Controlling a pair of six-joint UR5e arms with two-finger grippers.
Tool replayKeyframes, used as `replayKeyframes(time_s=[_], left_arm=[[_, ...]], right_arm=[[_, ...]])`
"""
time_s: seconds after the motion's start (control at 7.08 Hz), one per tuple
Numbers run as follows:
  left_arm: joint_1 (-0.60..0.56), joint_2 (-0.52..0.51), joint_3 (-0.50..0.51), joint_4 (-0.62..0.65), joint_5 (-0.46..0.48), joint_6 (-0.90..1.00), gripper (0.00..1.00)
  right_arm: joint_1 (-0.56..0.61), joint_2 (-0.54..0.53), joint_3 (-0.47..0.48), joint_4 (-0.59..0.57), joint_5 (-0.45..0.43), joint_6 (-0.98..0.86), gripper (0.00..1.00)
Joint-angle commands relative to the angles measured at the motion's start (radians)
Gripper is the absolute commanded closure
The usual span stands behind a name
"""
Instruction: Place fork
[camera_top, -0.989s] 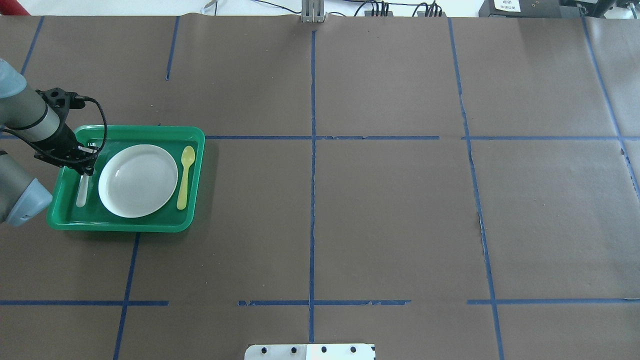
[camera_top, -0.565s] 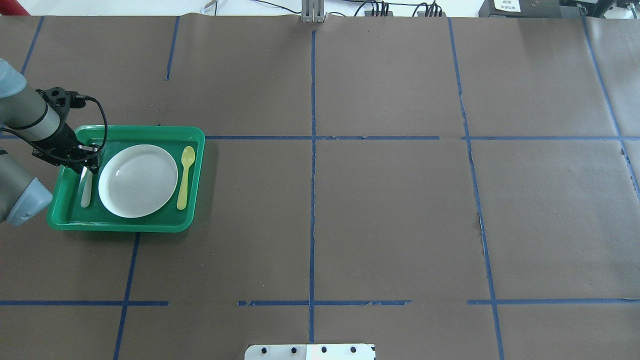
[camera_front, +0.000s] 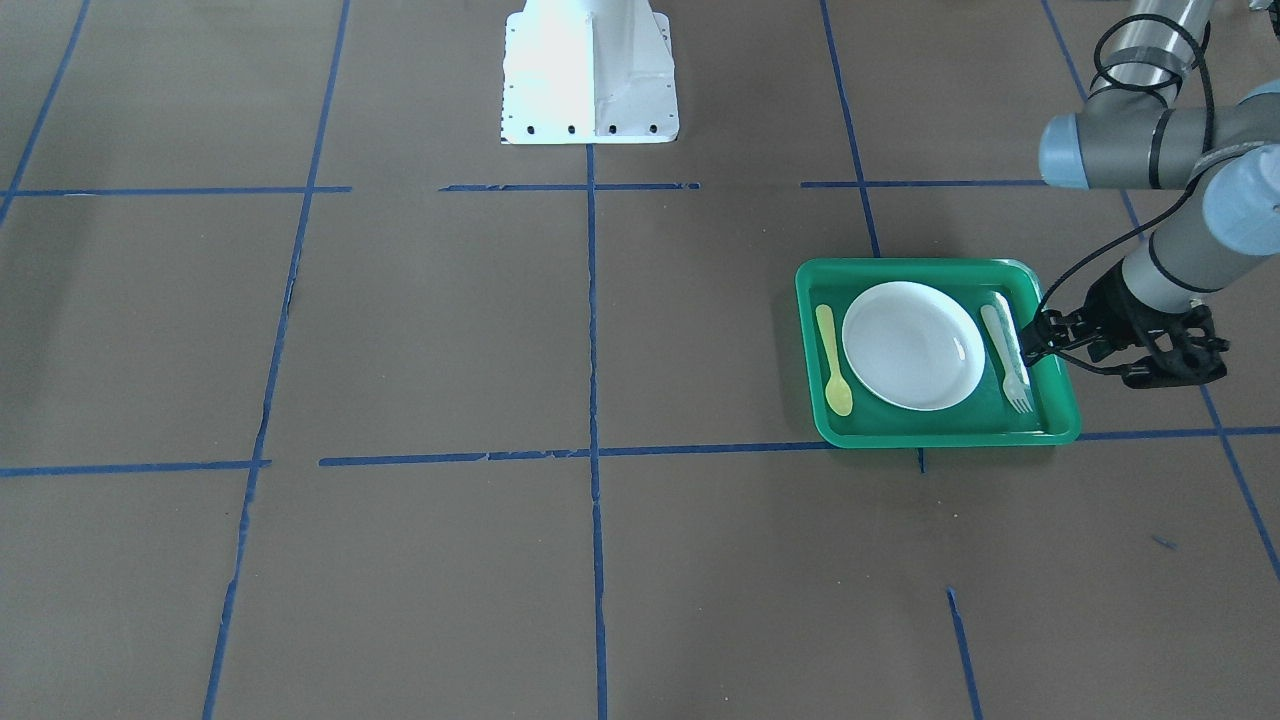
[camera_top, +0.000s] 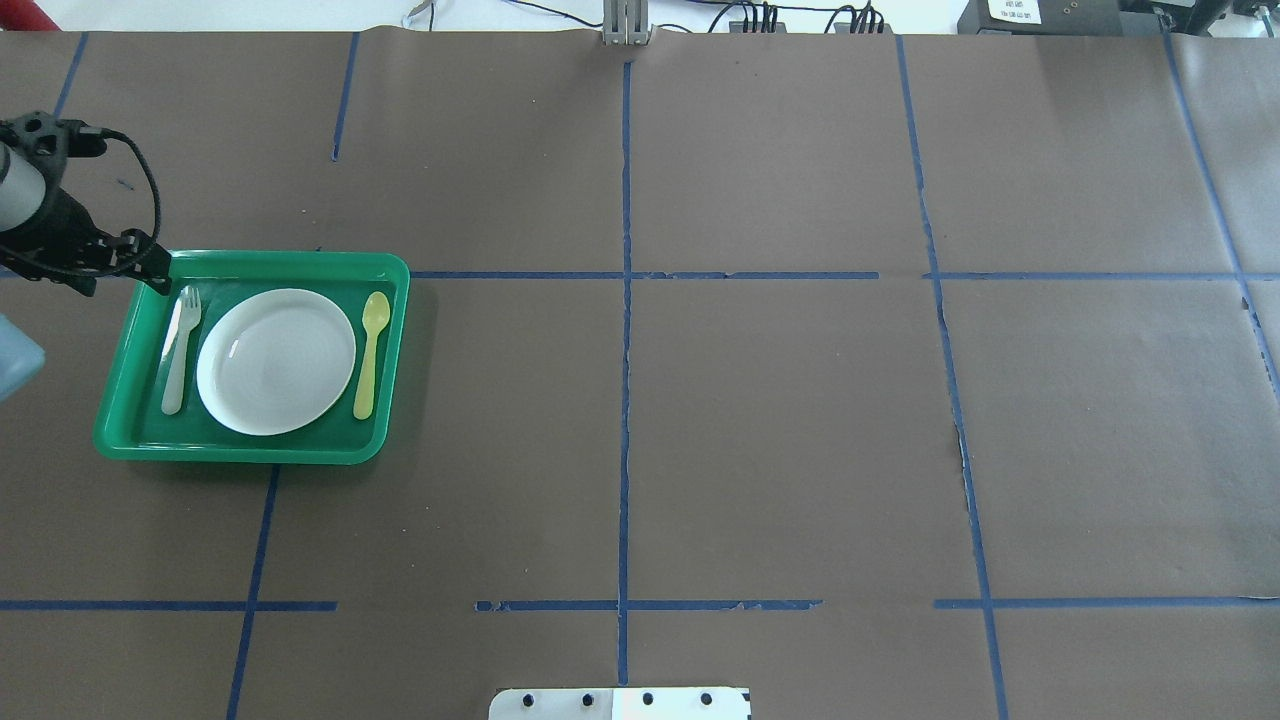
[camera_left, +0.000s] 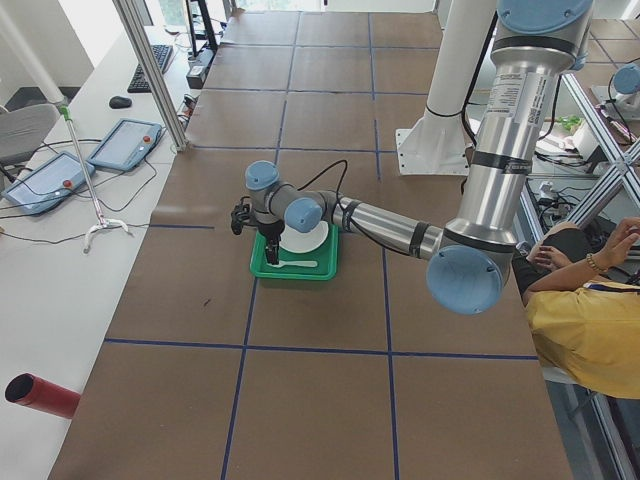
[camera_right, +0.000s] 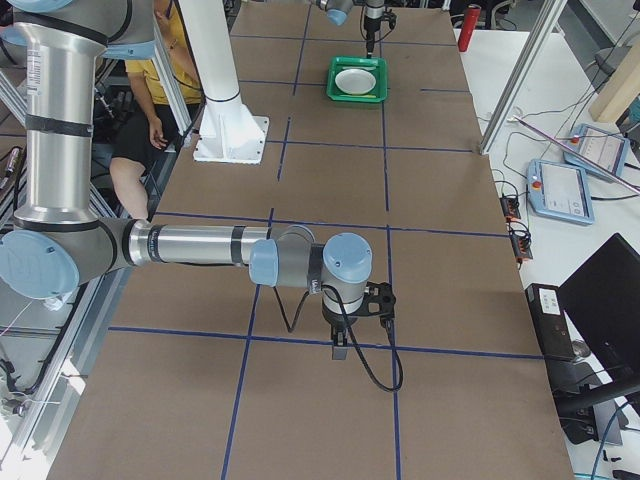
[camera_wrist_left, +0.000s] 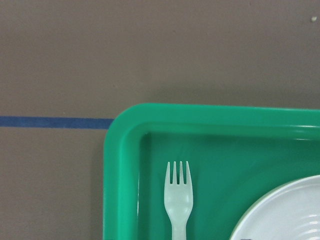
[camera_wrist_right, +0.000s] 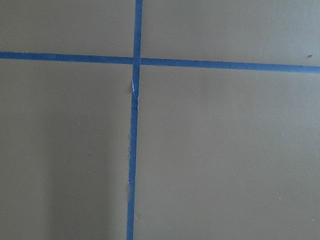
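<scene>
Front-facing view first: the fork (camera_front: 1008, 355) lies flat in the green tray (camera_front: 905, 265), in the lane right of the white plate (camera_front: 912, 345), tines toward the bottom of the frame. The yellow spoon (camera_front: 832, 362) sits on the plate's other side. Your left gripper (camera_front: 1036, 340) hangs at the tray's right rim with nothing in it; whether its fingers are apart or together I cannot tell from here.

Overhead: the fork is at the left of the tray, handle down-frame, close alongside the plate. The gripper sits over the tray's upper-left corner, beyond the tines, clear of the fork.

Left side view: the fork reads as a pale sliver in the tray.

Right side view: your right gripper (camera_right: 338, 352) points down over bare paper, well apart from the tray, its state not readable.

Left wrist: four short tines, pale and slightly see-through, smooth plastic, lying square inside the tray corner.

Right wrist: only tape lines.

My read: the placing looks done. You need only lift the left arm away without brushing the rim.
</scene>
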Motion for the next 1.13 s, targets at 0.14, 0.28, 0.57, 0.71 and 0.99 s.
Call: replayKeyframes(time_s=[0.14,0.28,0.57,0.71,0.99], left_arm=[[-0.289,0.061,-0.062,0.190,0.000,0.478,0.00],[-0.394,0.063,-0.040,0.225,0.000,0.624,0.00],[-0.571,0.058,0.104,0.255,-0.037,0.861,0.00],[-0.601,0.049,0.160,0.255,-0.069,0.920,0.00],[-0.599,0.026,0.154,0.349,-0.072,0.887,0.00]], right_arm=[[0.000,0.000,0.000,0.000,0.000,0.000,0.00],[0.000,0.000,0.000,0.000,0.000,0.000,0.00],[0.000,0.000,0.000,0.000,0.000,0.000,0.00],[0.000,0.000,0.000,0.000,0.000,0.000,0.00],[0.000,0.000,0.000,0.000,0.000,0.000,0.00]])
